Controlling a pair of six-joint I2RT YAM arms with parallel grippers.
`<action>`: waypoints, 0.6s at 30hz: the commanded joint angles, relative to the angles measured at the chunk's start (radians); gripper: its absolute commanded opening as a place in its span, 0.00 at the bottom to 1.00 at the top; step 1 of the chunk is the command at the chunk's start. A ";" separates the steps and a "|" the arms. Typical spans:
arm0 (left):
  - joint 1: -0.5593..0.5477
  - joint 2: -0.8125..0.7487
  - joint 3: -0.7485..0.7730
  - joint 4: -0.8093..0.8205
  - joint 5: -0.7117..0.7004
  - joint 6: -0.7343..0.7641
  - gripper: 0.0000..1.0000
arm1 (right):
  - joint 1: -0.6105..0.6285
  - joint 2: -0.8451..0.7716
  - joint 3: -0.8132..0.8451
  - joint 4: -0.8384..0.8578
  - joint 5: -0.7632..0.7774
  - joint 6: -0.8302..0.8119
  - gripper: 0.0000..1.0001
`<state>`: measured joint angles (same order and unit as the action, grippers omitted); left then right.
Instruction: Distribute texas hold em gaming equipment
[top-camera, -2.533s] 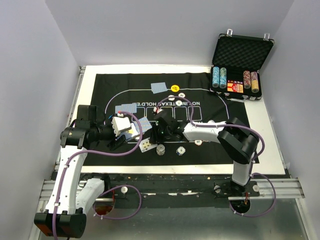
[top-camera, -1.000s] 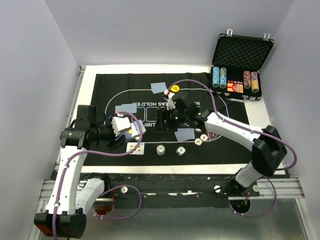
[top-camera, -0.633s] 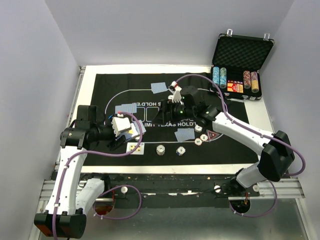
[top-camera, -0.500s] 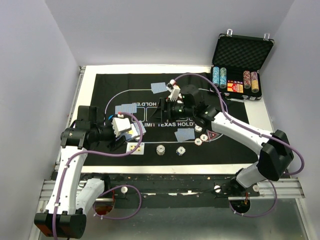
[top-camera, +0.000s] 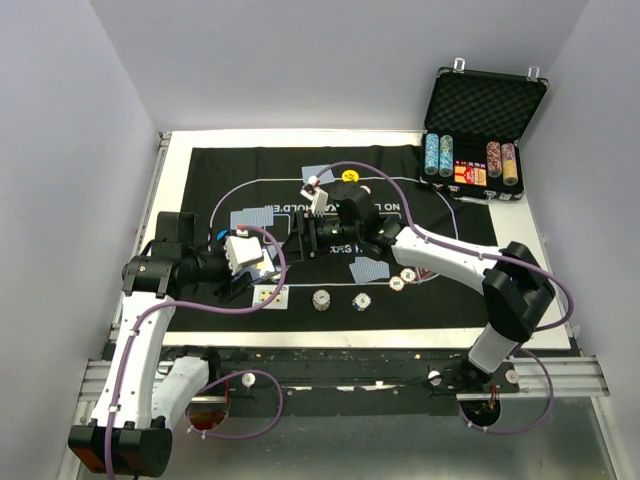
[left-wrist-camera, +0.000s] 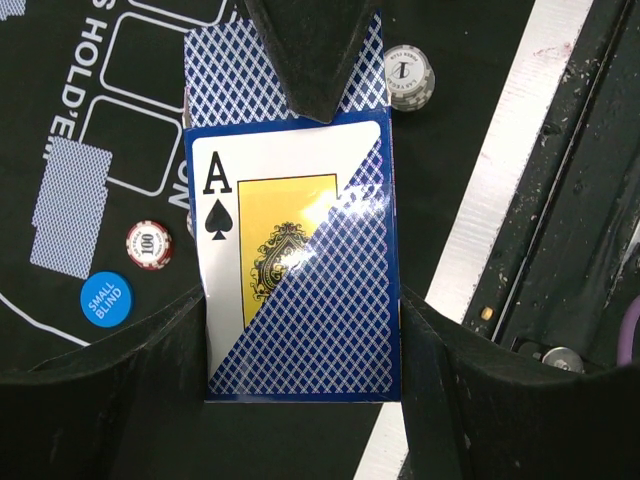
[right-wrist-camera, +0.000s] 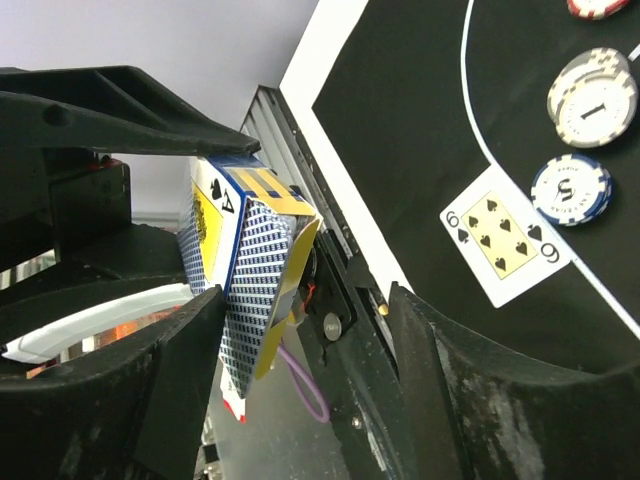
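My left gripper (left-wrist-camera: 300, 345) is shut on the blue deck box (left-wrist-camera: 295, 260), whose front shows an ace of spades, and holds it above the mat's front left (top-camera: 243, 249). Pointing left at that box is my right gripper (top-camera: 297, 238), which is open. The box's opened flap end (right-wrist-camera: 250, 285) stands between its fingers, close to the left finger (right-wrist-camera: 170, 370). Face-down blue cards (top-camera: 370, 269) (top-camera: 251, 217) lie on the mat. A face-up six of spades (right-wrist-camera: 507, 247) lies near the speckled chip stacks (top-camera: 321, 299) (top-camera: 362, 299). The yellow button (top-camera: 350, 176) sits at the back, the blue button (left-wrist-camera: 106, 298) on the left.
The black felt mat (top-camera: 200, 170) covers most of the white table. An open black case (top-camera: 482, 105) with rows of chips stands at the back right. More chips (top-camera: 397, 283) lie right of centre. The table's metal front rail (top-camera: 340, 372) runs beneath both arms.
My right arm has risen from the middle of the mat to the deck box. The left arm and the box have stayed put.
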<state>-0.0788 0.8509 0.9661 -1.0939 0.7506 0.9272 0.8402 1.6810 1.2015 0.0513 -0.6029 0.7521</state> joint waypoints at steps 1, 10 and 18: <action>-0.006 -0.007 0.005 0.025 0.009 0.015 0.48 | 0.008 0.022 0.020 0.010 -0.021 0.007 0.69; -0.006 -0.007 0.003 0.029 0.010 0.012 0.48 | 0.000 -0.023 -0.040 0.022 0.009 0.027 0.53; -0.006 -0.001 0.006 0.031 0.013 0.010 0.48 | -0.027 -0.076 -0.109 0.042 0.012 0.053 0.49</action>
<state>-0.0807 0.8528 0.9661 -1.0977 0.7292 0.9279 0.8230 1.6382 1.1324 0.0956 -0.6060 0.7971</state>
